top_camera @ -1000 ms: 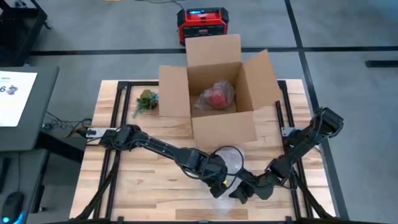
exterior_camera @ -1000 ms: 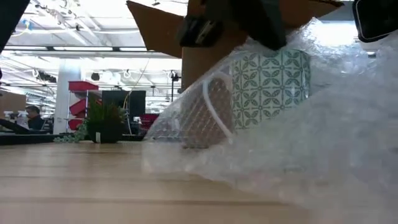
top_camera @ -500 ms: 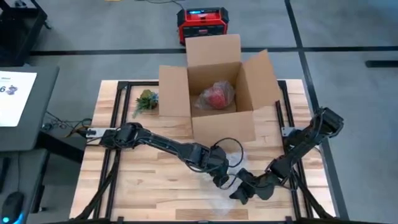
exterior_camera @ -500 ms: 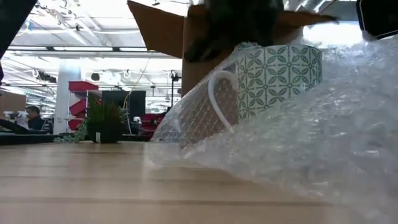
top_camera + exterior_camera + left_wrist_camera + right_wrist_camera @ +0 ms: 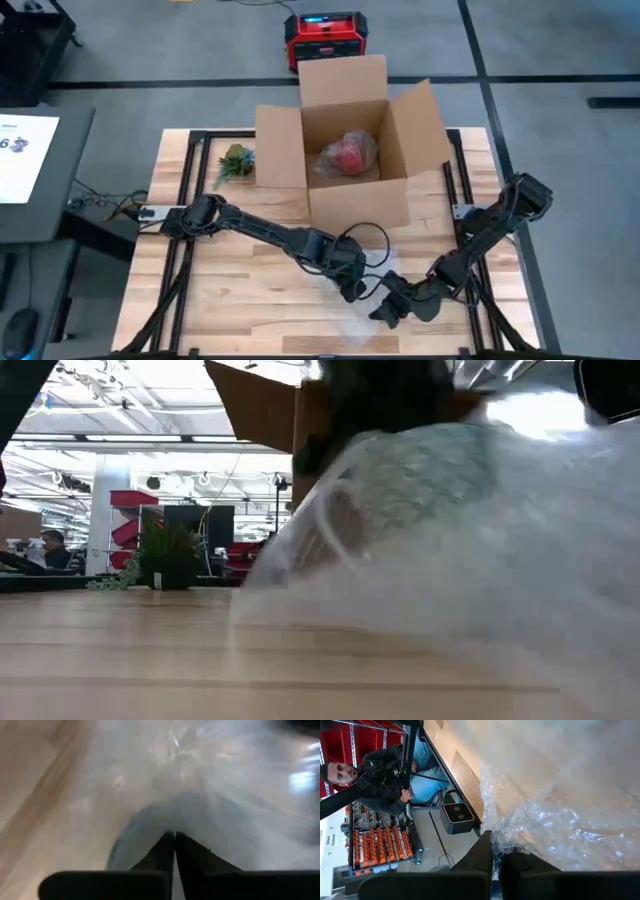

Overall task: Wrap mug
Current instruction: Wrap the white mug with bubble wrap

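Note:
A white mug with a green leaf pattern stands upright near the table's front edge, seen blurred through a sheet of clear bubble wrap that lies under it and rises in front of it. My left gripper is shut right above the mug, on the wrap. Just to its right, my right gripper is shut on the wrap's near edge at the front of the table. In the high view the mug is hidden under the left gripper. My left gripper comes from above, slanting down, and its fingers are closed on the wrap over the mug. Blur hides which part of the sheet it has and how many layers. My right gripper pinches the crumpled near edge of the bubble wrap between its two fingers, coming low from the table's right side. The rest of the sheet spreads away from the fingers over the tabletop.
An open cardboard box with a red wrapped thing inside stands at the table's far middle, close behind the mug. A small potted plant sits left of it. A person sits beyond the table's near edge.
My left gripper has shifted slightly toward the far right, staying shut. The mug under it has moved a little to the left. The wrap has risen in front of the mug and now veils it.

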`<state>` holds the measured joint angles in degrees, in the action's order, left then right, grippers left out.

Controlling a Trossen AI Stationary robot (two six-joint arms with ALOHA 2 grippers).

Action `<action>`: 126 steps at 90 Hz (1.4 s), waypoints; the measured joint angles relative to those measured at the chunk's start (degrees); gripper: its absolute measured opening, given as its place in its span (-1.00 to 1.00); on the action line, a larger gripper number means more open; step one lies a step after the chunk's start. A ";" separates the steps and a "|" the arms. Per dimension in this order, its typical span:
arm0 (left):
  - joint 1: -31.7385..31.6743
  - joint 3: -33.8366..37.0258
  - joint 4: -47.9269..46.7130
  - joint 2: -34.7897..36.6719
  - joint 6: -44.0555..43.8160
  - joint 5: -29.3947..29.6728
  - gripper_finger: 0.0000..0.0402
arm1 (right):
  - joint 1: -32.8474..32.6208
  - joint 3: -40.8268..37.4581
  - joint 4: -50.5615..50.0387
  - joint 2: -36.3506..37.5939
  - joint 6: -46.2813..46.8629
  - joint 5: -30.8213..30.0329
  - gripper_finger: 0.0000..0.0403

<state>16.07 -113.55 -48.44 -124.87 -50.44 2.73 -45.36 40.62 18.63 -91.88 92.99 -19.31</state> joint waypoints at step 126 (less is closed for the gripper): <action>0.35 -9.66 -3.64 -10.53 1.60 -2.93 -1.00 | -1.20 0.02 -0.06 0.02 0.00 -0.13 -1.00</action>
<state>16.43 -123.21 -52.08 -135.41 -48.84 -0.20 -46.56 40.64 18.57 -91.85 92.99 -19.44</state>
